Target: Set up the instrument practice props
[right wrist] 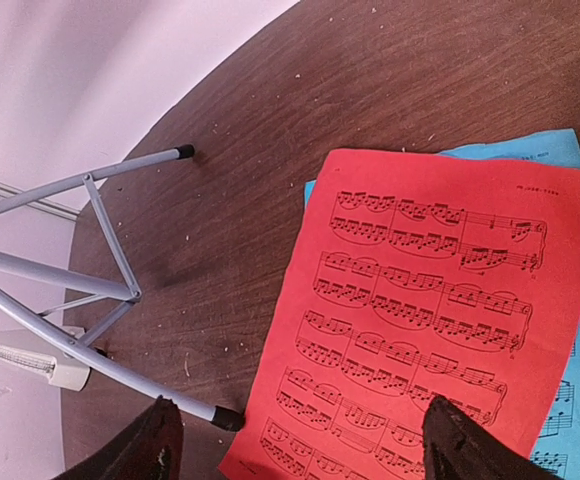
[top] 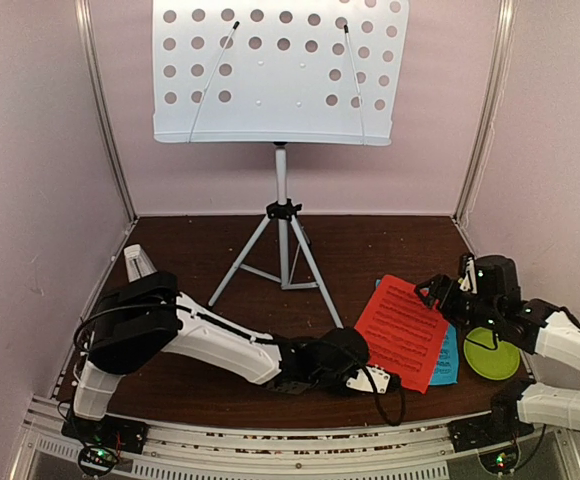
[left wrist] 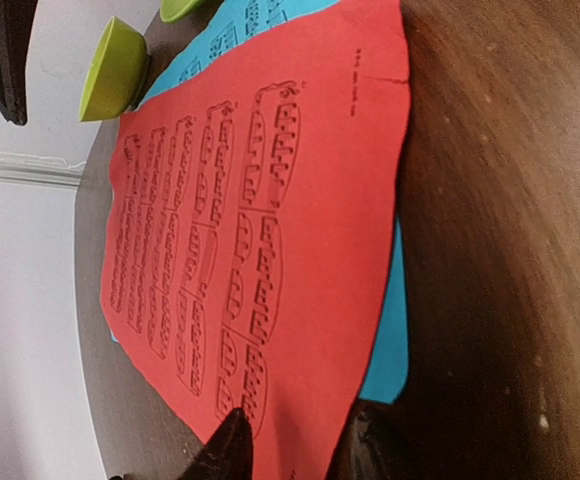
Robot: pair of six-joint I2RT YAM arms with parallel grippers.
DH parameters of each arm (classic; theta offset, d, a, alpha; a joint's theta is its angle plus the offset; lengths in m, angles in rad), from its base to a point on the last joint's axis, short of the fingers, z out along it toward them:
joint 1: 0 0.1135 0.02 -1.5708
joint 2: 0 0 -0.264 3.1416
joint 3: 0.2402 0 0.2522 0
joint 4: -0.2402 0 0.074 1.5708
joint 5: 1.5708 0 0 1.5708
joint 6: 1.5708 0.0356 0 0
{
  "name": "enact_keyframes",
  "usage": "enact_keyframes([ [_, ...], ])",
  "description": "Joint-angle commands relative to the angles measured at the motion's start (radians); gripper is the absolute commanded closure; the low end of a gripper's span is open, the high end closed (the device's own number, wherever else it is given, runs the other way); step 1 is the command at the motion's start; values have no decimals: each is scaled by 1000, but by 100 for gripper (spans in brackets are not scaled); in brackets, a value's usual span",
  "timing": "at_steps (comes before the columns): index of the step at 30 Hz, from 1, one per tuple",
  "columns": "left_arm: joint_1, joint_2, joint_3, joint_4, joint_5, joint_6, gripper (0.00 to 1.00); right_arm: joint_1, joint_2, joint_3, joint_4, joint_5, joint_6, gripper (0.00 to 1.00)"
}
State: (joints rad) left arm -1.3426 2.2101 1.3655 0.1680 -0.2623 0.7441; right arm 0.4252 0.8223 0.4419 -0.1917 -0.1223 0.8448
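Observation:
The white perforated stand desk [top: 280,70] sits on its silver tripod [top: 282,250] at the back. The red page [top: 402,330] lies on the blue page [top: 446,366] at the front right. Both also show in the left wrist view, red [left wrist: 270,200] over blue [left wrist: 390,340]. My left gripper [top: 378,380] is at the red page's near edge, jaws partly open, one finger [left wrist: 232,448] over the page, the other at its edge. My right gripper [top: 436,292] is open wide above the red page's [right wrist: 440,300] far end. The white metronome [top: 138,262] stands at the left.
A lime-green plate [top: 492,355] lies right of the pages under the right arm. A green bowl [left wrist: 115,70] stands beyond the pages in the left wrist view. A tripod foot [right wrist: 225,418] rests close to the red page's corner. Pink walls enclose the table.

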Motion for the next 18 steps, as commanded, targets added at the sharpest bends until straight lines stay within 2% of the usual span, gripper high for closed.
enact_keyframes([
  [1,2,84,96,-100,-45,47,65,-32,-25,3,-21,-17,-6,17],
  [5,3,123,158,-135,-87,62,76,-52,-34,5,-19,-38,-15,17],
  [9,2,112,173,-153,-86,54,98,-59,-51,10,-9,-68,-63,10],
  [10,2,95,170,-155,-79,42,100,-59,-62,10,-10,-69,-82,9],
  [18,11,-48,141,-117,-31,-104,100,-58,-187,-16,11,-45,-197,6],
])
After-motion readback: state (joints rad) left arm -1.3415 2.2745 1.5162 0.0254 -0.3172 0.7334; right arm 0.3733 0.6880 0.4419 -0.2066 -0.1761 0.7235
